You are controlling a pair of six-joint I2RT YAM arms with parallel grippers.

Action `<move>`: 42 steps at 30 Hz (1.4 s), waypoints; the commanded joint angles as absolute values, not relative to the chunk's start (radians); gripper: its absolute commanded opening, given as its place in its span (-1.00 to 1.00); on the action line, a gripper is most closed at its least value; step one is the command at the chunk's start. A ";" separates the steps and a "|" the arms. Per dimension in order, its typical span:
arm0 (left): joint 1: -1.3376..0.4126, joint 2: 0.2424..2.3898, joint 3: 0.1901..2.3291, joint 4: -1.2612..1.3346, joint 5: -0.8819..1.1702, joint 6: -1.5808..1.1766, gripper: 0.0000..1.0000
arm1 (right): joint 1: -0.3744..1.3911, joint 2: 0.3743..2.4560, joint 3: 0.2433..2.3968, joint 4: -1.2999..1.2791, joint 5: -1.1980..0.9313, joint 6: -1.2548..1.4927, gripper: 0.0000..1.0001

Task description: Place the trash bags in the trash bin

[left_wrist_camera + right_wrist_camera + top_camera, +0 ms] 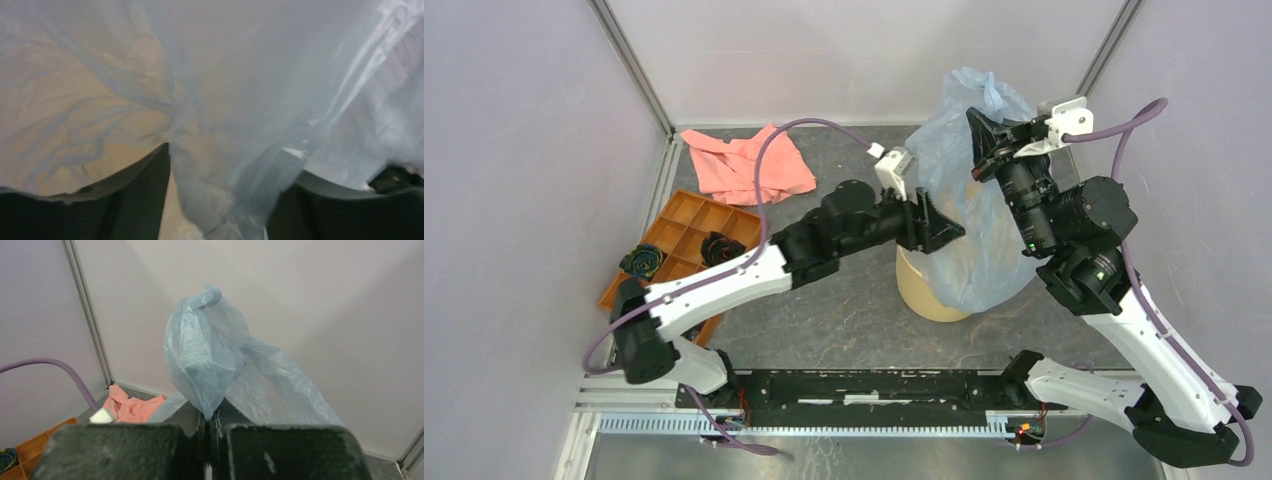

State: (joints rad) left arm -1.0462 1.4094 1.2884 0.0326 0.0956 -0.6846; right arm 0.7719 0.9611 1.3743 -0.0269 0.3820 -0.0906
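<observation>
Pinching a bunched fold of the trash bag (pixel 984 240), the right claw (pixel 208 422) is clamped on the thin blue-grey film, its two fingers pressed together with the plastic caught between them. Above this claw a loose puff of the bag stands up; below it the rest of the film hangs in a long crinkled sheet. That sheet drapes over the trash bin (pixel 924 292), the pale yellow bucket standing upright on the table (pixel 844 300) beneath and to the left of the right claw, with only its lower side showing outside the plastic. The left claw (pixel 232 160) sits against the bag's left flank, its fingers spread apart with film billowing into the gap and no pinch on it. Beyond its fingertips the bin's yellow shows dimly through the plastic. Far behind the left claw, a pink cloth (pixel 744 165) lies on the table near an orange tray (pixel 689 220).
</observation>
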 commanded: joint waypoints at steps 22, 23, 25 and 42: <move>-1.071 1.661 1.352 -0.237 -0.193 -0.526 -0.17 | 0.693 0.884 0.989 0.100 0.288 0.040 -0.99; -1.070 1.651 1.345 -0.253 -0.207 -0.520 -0.18 | 0.693 0.879 0.977 0.109 0.255 0.061 -0.99; -1.070 1.612 1.327 -0.287 -0.249 -0.515 -0.18 | 0.692 0.873 0.946 0.132 0.202 0.110 -0.99; -1.070 1.362 1.240 -0.387 -0.246 -0.537 0.00 | 0.681 0.833 0.826 0.196 0.269 0.266 -0.99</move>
State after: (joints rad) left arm -1.0725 1.3544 1.1980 -0.4381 -0.2836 -0.5594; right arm 0.6933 0.8562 0.8215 0.1993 0.1764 0.2836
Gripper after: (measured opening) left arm 0.482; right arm 0.014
